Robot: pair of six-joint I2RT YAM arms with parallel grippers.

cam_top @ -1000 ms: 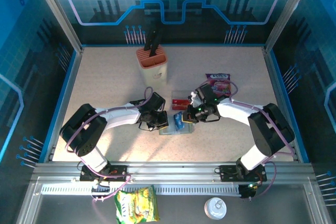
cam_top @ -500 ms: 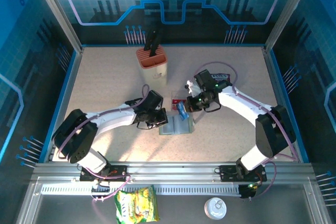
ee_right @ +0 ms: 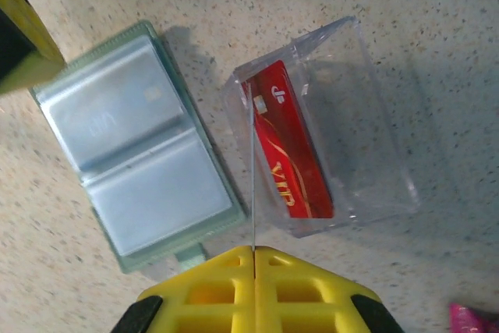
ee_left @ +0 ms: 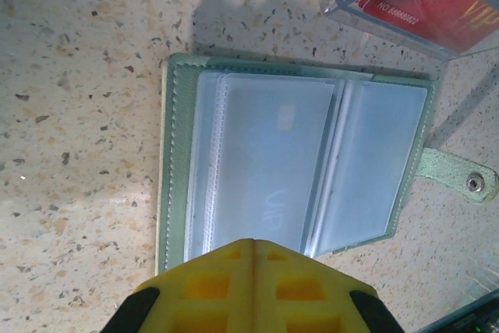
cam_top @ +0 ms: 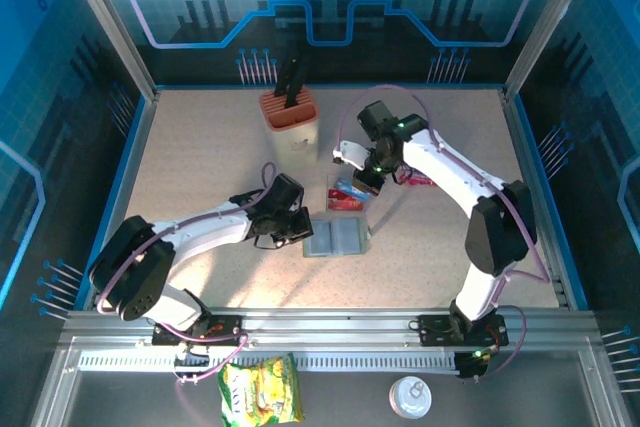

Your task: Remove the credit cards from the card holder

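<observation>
Speckled table (cam_top: 200,157): card holder (ee_left: 296,161) lies just before the closed, empty left claw (ee_left: 253,243). Right claw (ee_right: 254,249) pinches a card (cam_top: 346,188) over the clear stand (ee_right: 366,138).

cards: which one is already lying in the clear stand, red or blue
The red card, lying flat inside the clear stand. The blue card is not set down: the right gripper pinches it on edge above the stand.

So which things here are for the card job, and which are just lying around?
For the job: card holder, red card, blue card, clear stand holding the red card.
Just lying about: knife block, purple packet, yellow snack bag, white tin.
</observation>
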